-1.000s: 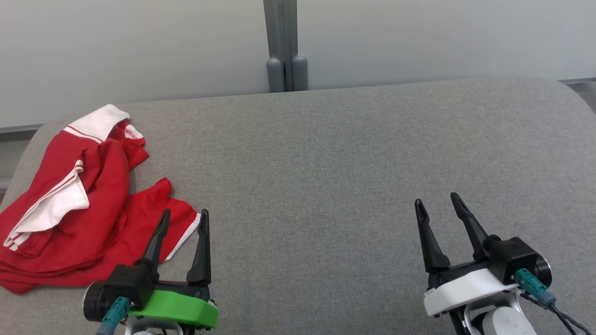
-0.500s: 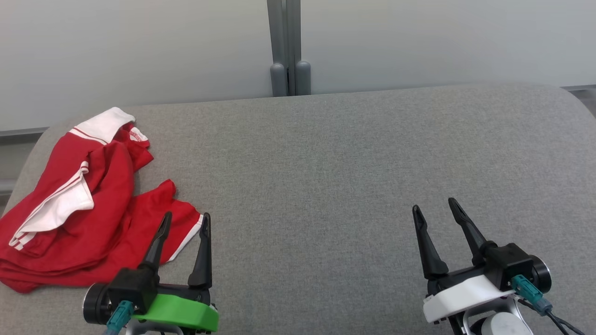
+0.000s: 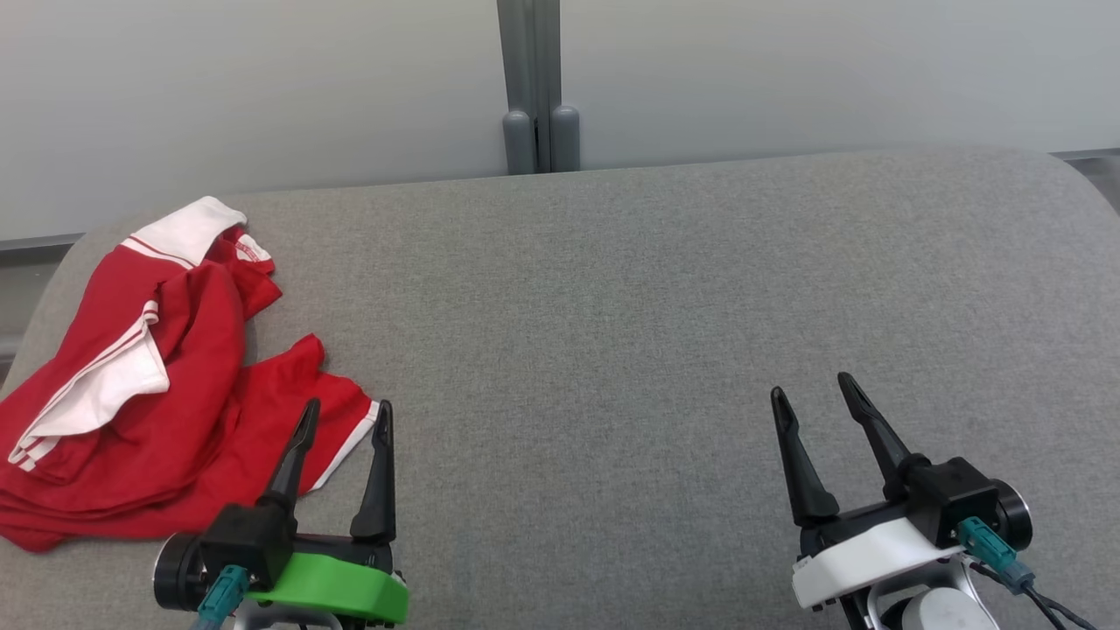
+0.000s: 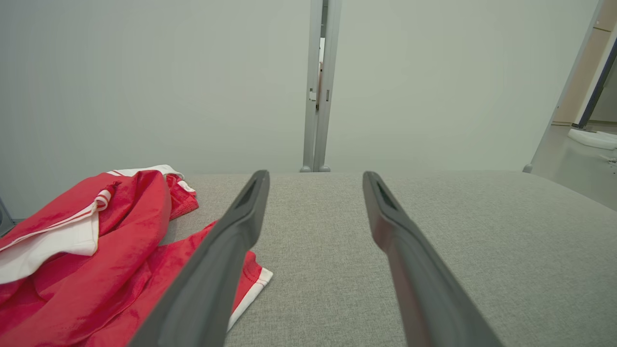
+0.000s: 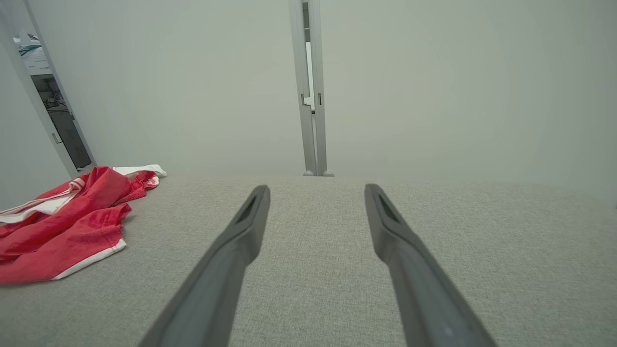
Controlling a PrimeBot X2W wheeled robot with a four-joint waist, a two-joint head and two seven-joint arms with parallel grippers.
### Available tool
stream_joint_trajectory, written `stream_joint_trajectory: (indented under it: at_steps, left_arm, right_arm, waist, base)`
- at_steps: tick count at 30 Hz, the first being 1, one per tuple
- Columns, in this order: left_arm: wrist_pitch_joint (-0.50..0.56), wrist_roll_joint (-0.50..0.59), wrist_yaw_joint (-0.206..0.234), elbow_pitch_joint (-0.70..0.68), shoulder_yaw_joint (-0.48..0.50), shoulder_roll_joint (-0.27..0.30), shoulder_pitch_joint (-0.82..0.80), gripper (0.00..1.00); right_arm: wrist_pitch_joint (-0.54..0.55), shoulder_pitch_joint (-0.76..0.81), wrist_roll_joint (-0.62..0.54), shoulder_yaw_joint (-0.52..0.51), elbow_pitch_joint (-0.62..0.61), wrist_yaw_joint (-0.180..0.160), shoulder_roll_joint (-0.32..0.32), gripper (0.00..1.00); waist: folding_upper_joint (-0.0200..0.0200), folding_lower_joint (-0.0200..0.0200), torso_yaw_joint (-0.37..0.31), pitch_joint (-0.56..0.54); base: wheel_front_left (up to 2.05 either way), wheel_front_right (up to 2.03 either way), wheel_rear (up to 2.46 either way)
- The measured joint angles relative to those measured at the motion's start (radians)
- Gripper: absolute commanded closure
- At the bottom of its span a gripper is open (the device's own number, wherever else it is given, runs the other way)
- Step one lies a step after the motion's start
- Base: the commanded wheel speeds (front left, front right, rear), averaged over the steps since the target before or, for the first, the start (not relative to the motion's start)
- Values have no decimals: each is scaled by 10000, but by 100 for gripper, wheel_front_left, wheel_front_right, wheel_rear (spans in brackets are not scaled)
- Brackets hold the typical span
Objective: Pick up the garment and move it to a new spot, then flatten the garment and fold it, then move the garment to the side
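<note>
A crumpled red garment (image 3: 166,394) with white trim lies at the left end of the grey padded table (image 3: 612,306). In the head view my left gripper (image 3: 346,409) hovers open at the garment's near right corner, its left finger over the red cloth. The left wrist view has the garment (image 4: 96,260) left of and below the open fingers (image 4: 236,231). My right gripper (image 3: 809,388) stands open above bare grey fabric at the lower right, far from the garment (image 5: 62,221). Nothing sits between either pair of fingers.
A pale wall with a grey vertical post (image 3: 532,87) runs behind the table's far edge. The table's rounded left edge (image 3: 39,289) lies just past the garment. The middle and right of the table are bare fabric.
The whole head picture has bobbed slightly, so the camera moved. The right gripper has drifted a little to the left. The garment lies as before.
</note>
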Motion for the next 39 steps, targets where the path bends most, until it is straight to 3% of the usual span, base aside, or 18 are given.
stream_joint_trajectory:
  at_steps: [16, 39]
  left_arm:
    - [-13, -35, 58, 44, -79, 2, -14, 0]
    - [-13, -77, 395, -161, -12, 10, -10, 0]
  right_arm:
    - [-8, 2, -38, 84, -35, 0, -4, 0]
    - [-8, 37, -272, 245, -31, 2, 2, 0]
  waist:
    - [0, 0, 386, 101]
    - [0, 0, 3317, 410]
  base:
    - [0, 0, 0]
    - [0, 0, 0]
